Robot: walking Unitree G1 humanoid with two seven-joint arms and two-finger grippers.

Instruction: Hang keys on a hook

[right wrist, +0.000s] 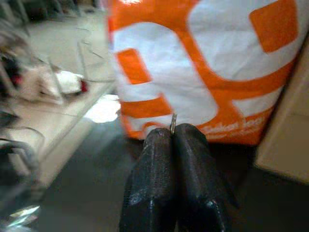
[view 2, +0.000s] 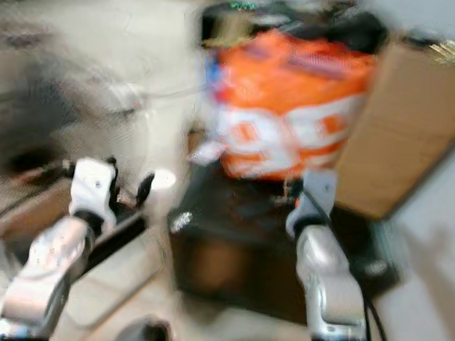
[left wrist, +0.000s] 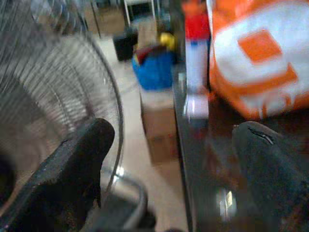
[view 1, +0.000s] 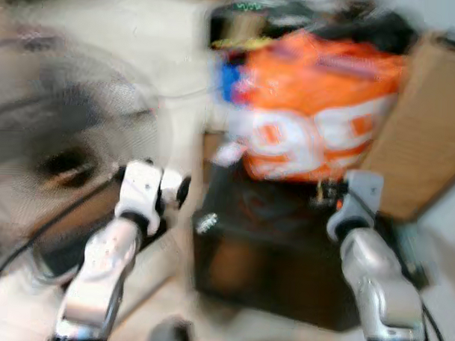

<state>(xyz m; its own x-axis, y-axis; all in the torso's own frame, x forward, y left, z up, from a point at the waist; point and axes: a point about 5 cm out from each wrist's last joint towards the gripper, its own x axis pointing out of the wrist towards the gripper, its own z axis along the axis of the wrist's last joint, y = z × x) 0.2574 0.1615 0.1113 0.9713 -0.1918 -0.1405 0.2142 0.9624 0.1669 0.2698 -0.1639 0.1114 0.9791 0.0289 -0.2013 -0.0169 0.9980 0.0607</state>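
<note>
Two grippers are raised before a dark surface (view 1: 276,284) bearing an orange-and-white bag (view 1: 319,106); head views are motion-blurred. Right gripper (right wrist: 173,133): jaws clenched, with a thin metal sliver, probably part of the keys (right wrist: 173,123), protruding between the tips; the rest is hidden. Left gripper (left wrist: 169,145): jaws spread wide and empty, beside a wire-caged fan (left wrist: 58,87). No hook can be made out. Judged progress: keys apparently in hand; finding the hook and hanging them remains.
</note>
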